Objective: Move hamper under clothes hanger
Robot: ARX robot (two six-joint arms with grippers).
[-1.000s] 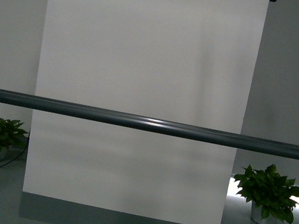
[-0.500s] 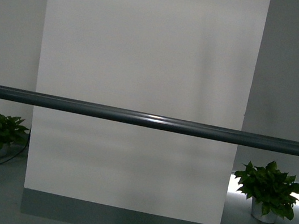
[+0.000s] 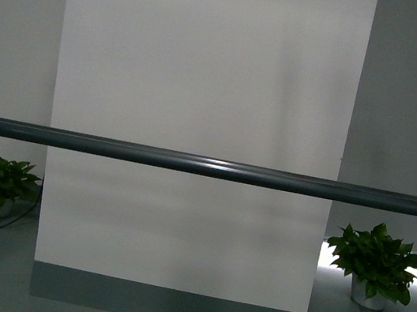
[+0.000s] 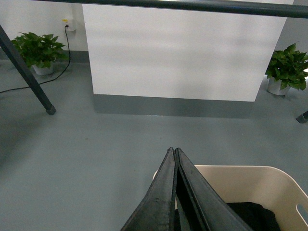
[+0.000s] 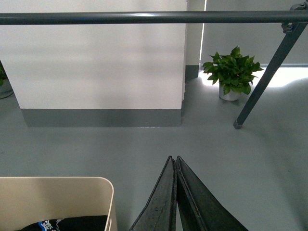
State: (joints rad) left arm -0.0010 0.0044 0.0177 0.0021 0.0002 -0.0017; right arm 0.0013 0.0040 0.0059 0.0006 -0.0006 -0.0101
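The clothes hanger (image 3: 206, 167) is spanning the front view, its rail crossing a white panel (image 3: 198, 122). The hamper (image 4: 250, 185) is sitting on the floor just short of the rail, between the left gripper (image 4: 173, 153) and right gripper (image 5: 173, 160), both pressed closed and gripping nothing. 2 potted plants (image 3: 374, 264) are flanking the panel.

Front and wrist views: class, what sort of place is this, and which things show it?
Probably an indoor test room staged as a laundry corner: a clothes hanger with a bare rail, a hamper holding dark clothing on a plain grey floor, and potted plants beside a white panel.
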